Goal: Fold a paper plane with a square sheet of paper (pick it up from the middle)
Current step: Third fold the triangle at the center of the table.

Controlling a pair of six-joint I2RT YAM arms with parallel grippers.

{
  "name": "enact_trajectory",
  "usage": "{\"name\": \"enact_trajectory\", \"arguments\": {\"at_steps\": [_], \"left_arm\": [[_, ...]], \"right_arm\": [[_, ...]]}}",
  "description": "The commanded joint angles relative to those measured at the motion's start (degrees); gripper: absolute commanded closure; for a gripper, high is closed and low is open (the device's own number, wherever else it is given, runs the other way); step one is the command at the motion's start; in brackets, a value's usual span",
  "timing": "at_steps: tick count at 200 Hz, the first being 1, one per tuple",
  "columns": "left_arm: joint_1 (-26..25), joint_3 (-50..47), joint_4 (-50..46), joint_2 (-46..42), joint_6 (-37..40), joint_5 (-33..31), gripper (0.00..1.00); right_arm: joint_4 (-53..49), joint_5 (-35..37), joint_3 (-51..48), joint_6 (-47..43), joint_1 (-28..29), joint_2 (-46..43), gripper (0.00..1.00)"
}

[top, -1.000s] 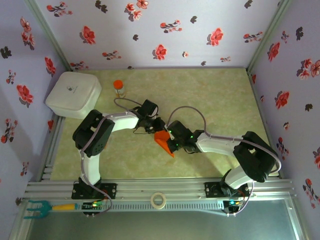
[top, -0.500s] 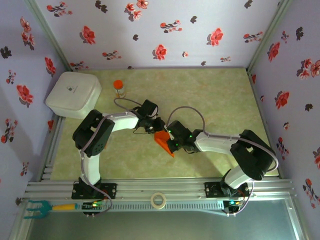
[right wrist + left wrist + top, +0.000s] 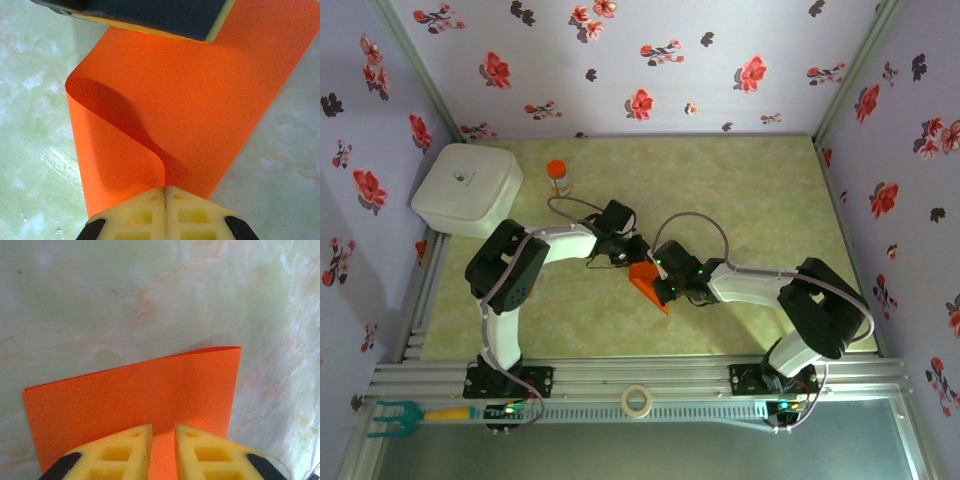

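Paper [image 3: 647,283] lies in the middle of the surface [image 3: 760,200]. Right fingers [image 3: 142,215] are pressed together, pinching a curled-over flap, likely to fold it. Left fingers [image 3: 122,452], a little apart, seem to hold it down so it cannot slide.

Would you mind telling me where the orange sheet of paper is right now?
The orange sheet of paper is mid-table in the top view, between the left gripper and the right gripper, which is shut on its curled edge.
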Motion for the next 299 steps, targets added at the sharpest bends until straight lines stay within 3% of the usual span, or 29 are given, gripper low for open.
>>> {"name": "enact_trajectory", "arguments": {"at_steps": [1,157,250,299], "left_arm": [[0.28,-1.56,-1.45,0.35,-0.12,-0.17,0.81],[0.22,-2.25,-0.61,-0.1,-0.51,-0.39,0.82],[1.06,-4.53,3.74,-1.18,-2.15,0.88,0.87],[1.21,-4.75,3.65,-1.07,-1.92,0.92,0.87]], "right_arm": [[1.0,-0.1,0.8,-0.81,-0.58,0.69,1.0],[0.81,-0.54,0.13,0.02,-1.06,0.29,1.0],[2.18,-9.5,-1.88,1.3,-3.71,-2.91,1.0],[1.32,-9.07,-1.92,1.42,-5.55,-2.4,1.0]]}}
